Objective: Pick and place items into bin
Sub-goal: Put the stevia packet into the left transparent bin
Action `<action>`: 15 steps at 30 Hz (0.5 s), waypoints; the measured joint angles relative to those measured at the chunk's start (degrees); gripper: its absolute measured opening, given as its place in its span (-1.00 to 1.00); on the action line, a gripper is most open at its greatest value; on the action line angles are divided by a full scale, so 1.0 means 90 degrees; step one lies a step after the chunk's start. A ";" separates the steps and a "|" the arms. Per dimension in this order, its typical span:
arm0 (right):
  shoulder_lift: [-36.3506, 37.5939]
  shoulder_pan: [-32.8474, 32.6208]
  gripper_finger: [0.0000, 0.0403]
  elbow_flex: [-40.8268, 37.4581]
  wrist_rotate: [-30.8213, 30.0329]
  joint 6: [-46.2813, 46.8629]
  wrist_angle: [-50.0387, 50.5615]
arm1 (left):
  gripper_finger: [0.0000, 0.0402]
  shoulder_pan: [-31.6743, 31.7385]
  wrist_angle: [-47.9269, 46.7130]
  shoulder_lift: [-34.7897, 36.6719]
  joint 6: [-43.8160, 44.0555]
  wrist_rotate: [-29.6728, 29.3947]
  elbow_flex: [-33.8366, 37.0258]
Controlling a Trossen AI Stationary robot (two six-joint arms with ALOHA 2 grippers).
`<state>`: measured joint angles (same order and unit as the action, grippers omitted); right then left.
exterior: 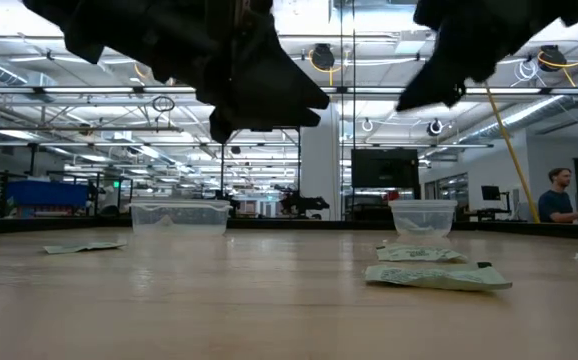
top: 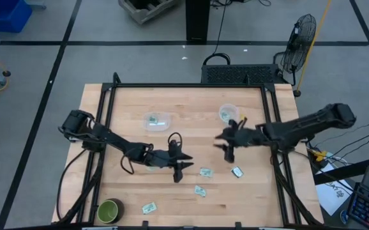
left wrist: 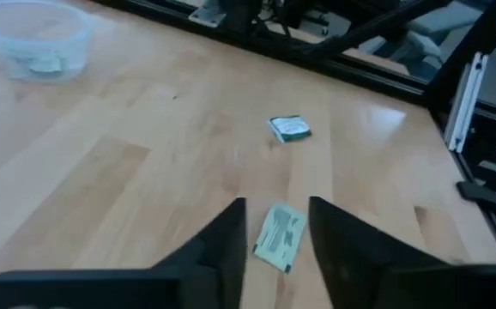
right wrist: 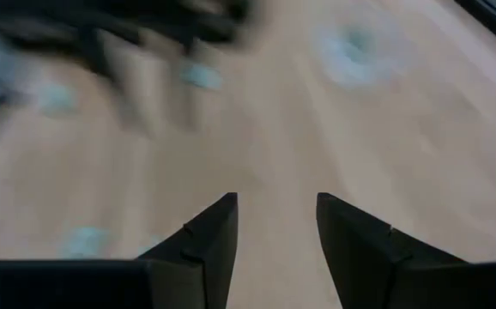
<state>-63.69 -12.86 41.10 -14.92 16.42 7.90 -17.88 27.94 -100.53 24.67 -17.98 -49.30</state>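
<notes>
Several small pale green-and-white packets lie flat on the wooden table: one (top: 205,171), one (top: 237,171), one (top: 200,190) and one (top: 149,207) near the near edge. My left gripper (top: 179,167) is open above the table's middle. In its wrist view the gripper (left wrist: 278,206) has one packet (left wrist: 281,236) just past its fingertips and another (left wrist: 289,128) farther off. My right gripper (top: 223,144) is open and empty above the table, right of centre; its wrist view (right wrist: 275,202) is blurred. Two clear plastic bins (top: 157,120) (top: 228,113) stand toward the far edge, each with pale packets inside.
A dark green round bowl (top: 110,211) sits at the near left corner. A black frame (top: 184,85) borders the table. In the low view the bins (exterior: 179,215) (exterior: 422,215) stand beyond packets (exterior: 437,277) (exterior: 84,247). A person (exterior: 559,195) is in the room behind.
</notes>
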 joint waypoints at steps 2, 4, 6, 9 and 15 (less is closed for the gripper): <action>0.0013 -0.0520 -0.25 0.0000 0.0005 -0.0019 -0.0536 | -0.18 0.0084 -0.0001 -0.0024 0.0107 0.0053 0.0000; -0.0009 -0.1029 -0.25 0.0001 -0.0044 -0.0180 -0.1087 | -0.09 0.0257 0.0076 -0.0166 0.0306 0.0326 -0.0010; -0.0016 -0.1506 -0.25 0.0002 -0.0318 -0.0372 -0.1452 | -0.03 0.0437 0.0030 -0.0395 0.0519 0.0701 -0.0019; -0.0016 -0.2110 -0.27 0.0002 -0.0896 -0.0602 -0.1713 | 0.01 0.0620 0.0035 -0.0898 0.0673 0.1206 -0.0345; -0.0019 -0.2756 -0.27 0.0002 -0.1801 -0.0867 -0.1960 | 0.02 0.0730 -0.0776 -0.1744 0.0150 0.1900 -0.1410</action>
<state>-63.86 -37.66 41.12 -31.12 8.62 -9.75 -11.31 20.95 -116.22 26.01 -0.88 -61.99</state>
